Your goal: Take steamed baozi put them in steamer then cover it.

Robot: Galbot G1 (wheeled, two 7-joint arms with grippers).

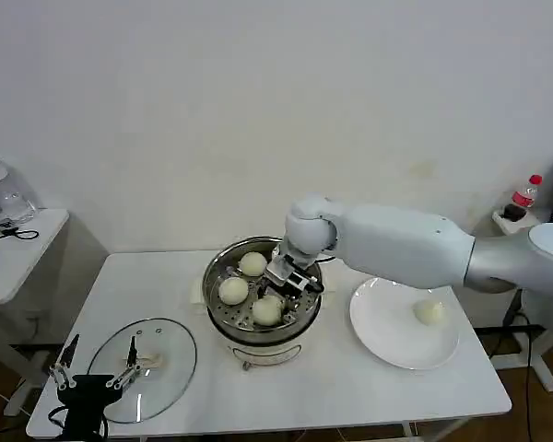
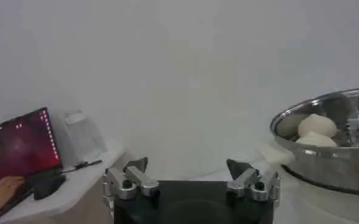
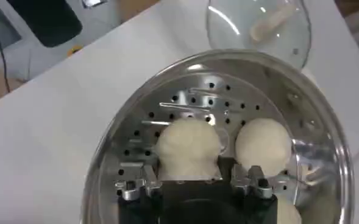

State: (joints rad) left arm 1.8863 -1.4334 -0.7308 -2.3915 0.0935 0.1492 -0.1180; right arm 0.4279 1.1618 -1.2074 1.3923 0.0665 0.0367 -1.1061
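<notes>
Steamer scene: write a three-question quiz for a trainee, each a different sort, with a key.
1. True or false: the glass lid sits on the steamer.
2. How many buns lie in the steamer: A two, B three, C four?
3. Fill in: one bun remains on the white ____.

Key: 1 false, it lies on the table. 2 B; the right gripper hangs over them. 3 plate.

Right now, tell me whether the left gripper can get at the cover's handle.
Probably yes. The left gripper hangs open at the table's front-left corner, much higher than the cover, which lies flat with its handle up and nothing over it. The right gripper is away in the steamer.
</notes>
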